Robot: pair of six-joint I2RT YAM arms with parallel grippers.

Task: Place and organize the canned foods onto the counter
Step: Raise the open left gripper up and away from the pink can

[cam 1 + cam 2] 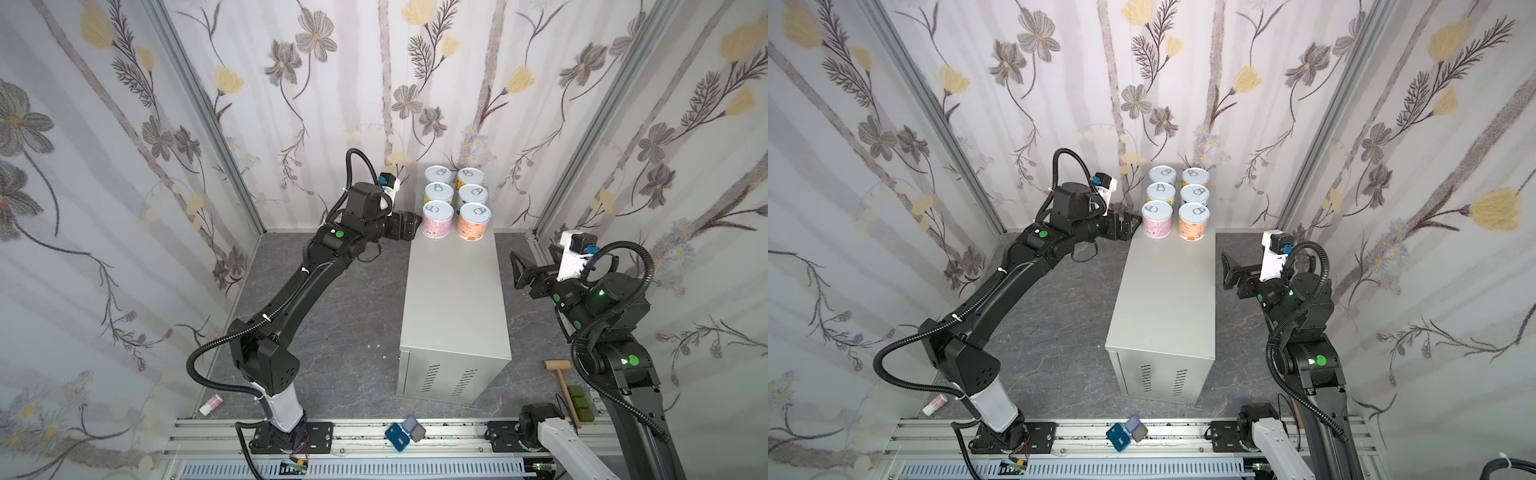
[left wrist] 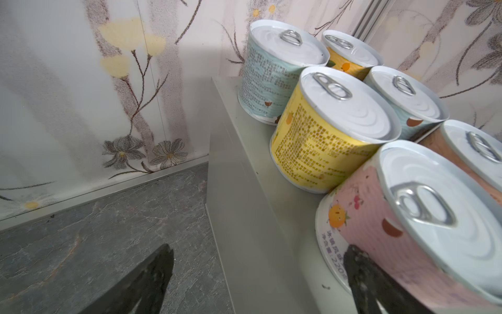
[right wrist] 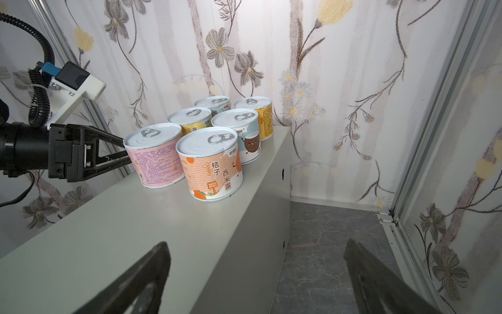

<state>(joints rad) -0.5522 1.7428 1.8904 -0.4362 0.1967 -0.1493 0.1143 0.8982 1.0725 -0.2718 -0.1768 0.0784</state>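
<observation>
6 cans (image 1: pixel 455 203) sat 2x3 at counter's (image 1: pixel 453 299) 12 o'clock end, looked done. L gripper (image 2: pixel 260 247), R gripper (image 3: pixel 256 243): fingers apart, empty; next prob. retreat w/o nudging.

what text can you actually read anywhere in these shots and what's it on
"桔子" and "西米露": big characters on the front of the salmon-orange can.
"220": near the bottom edge of the pink can, after small characters that are hard to make out.
Fine print blocks on the yellow can, the light blue can and the pink can: too small to read.
White print on the blue card: too small to read.
</observation>
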